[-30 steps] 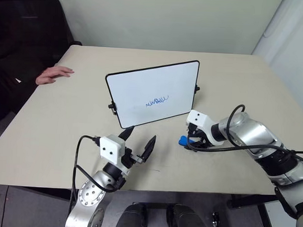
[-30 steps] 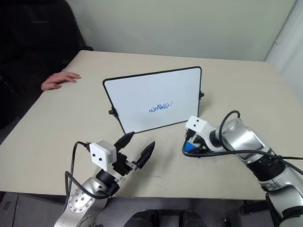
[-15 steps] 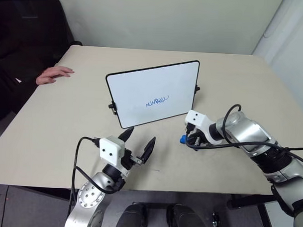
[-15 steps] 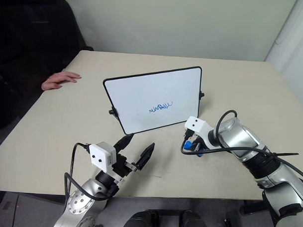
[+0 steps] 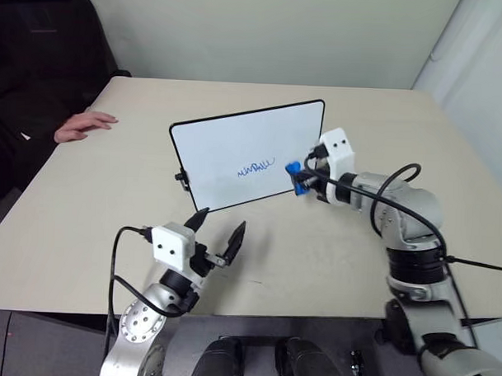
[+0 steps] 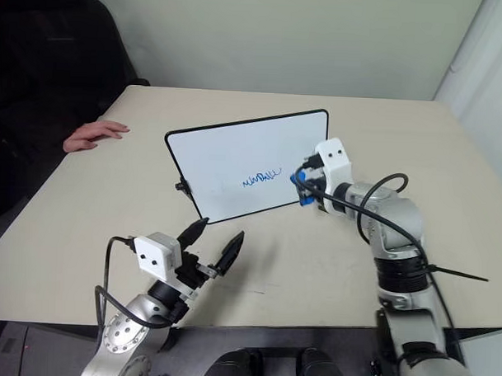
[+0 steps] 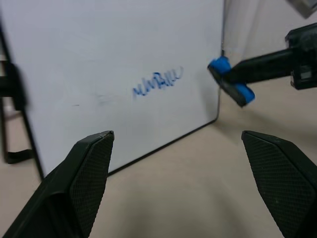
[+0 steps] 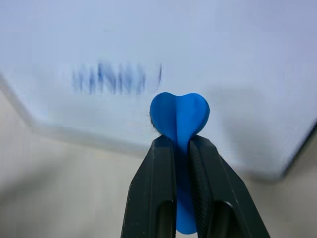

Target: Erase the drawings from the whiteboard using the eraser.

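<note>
From the head cameras, the right hand (image 5: 299, 180) is no longer low at the bench (image 5: 339, 257) beside the board's foot, as it was a second ago — it has come up and across, and now hangs in front of the whiteboard (image 5: 228, 142) near its right edge, the eraser (image 5: 293, 175) pinched between its black fingers. The drawings (image 5: 255, 167), a short blue scribble, sit just to the left of the eraser and look untouched. The left hand (image 5: 215, 235) stays low over the near bench with its fingers spread, holding nothing. A person's hand (image 5: 82, 124) rests on the far left corner of the bench (well away from the work).

In the left wrist view, the eraser (image 7: 231, 82) appears at the board's right margin, gripped by the other arm's dark fingers, with the scribble (image 7: 157, 83) close beside it. Whether the eraser presses on the white surface or floats just off it I cannot tell.

In the right wrist view, the two fingers (image 8: 157, 183) are clamped tight on the eraser (image 8: 179, 116), whose rounded blue end sticks out toward the board, and the scribble (image 8: 114, 78) lies a little ahead and to one side.

So the pick-up looks finished and the carry nearly done — what remains, by my judgement, is to set the eraser against the board and sweep it across the blue line.
</note>
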